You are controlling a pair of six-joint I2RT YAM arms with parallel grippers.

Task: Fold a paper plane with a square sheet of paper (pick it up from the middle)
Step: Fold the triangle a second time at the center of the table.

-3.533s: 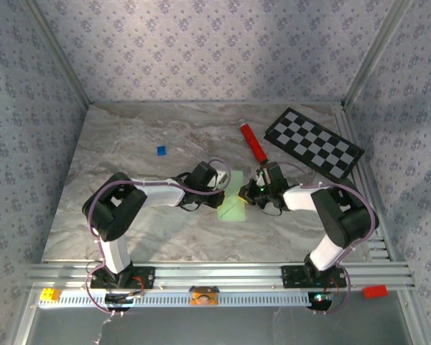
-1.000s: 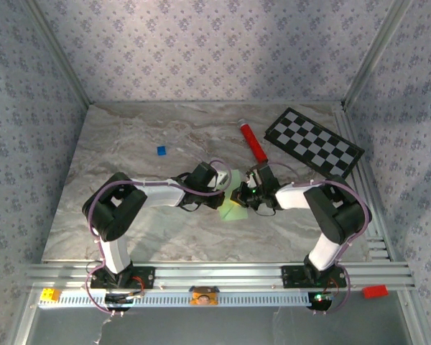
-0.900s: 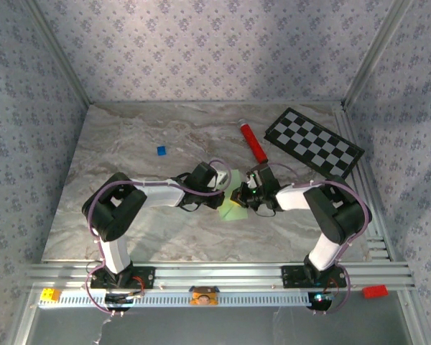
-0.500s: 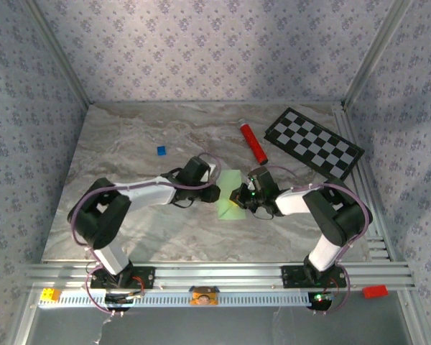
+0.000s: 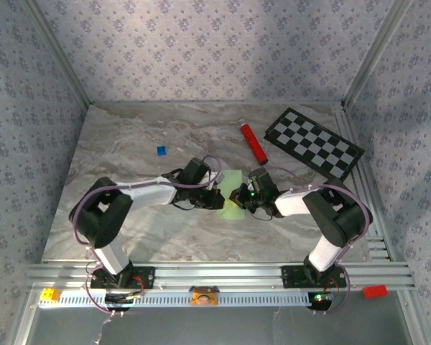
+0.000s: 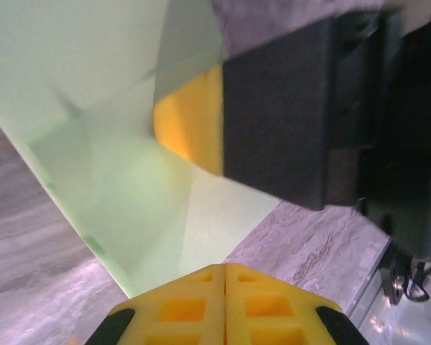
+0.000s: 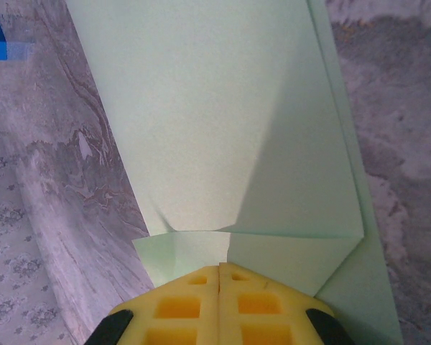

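**While both pincers sit closed, the green sheet lies between them**

Seen from above, my left pincer point(image 5: 215, 199) and right pincer point(image 5: 241, 197) face each other across the middle of the marbled tabletop point(image 5: 129, 144). The folded sheet of paper point(image 5: 230, 200) lies flat between them. The left pincer is at the sheet's 9 o'clock edge and the right at its 3 o'clock edge.

A red tube point(image 5: 252, 142) lies at 1 o'clock from the sheet, a checkerboard point(image 5: 314, 141) at 2 o'clock and a tiny blue square point(image 5: 161, 150) at 10 o'clock. All three are well apart from the paper, and none stands in the way.

From my left wrist, the yellow pads of the left pincer point(image 6: 225, 302) are pressed together at the paper's point(image 6: 122, 180) near edge. At 11 o'clock the right pincer's yellow finger point(image 6: 194, 118) rests on the sheet beside a raised flap.

From my right wrist, the right pincer point(image 7: 220, 302) is likewise closed, with the creased sheet point(image 7: 215, 129) running away toward 12 o'clock. I cannot tell whether either pincer has paper caught between its pads.
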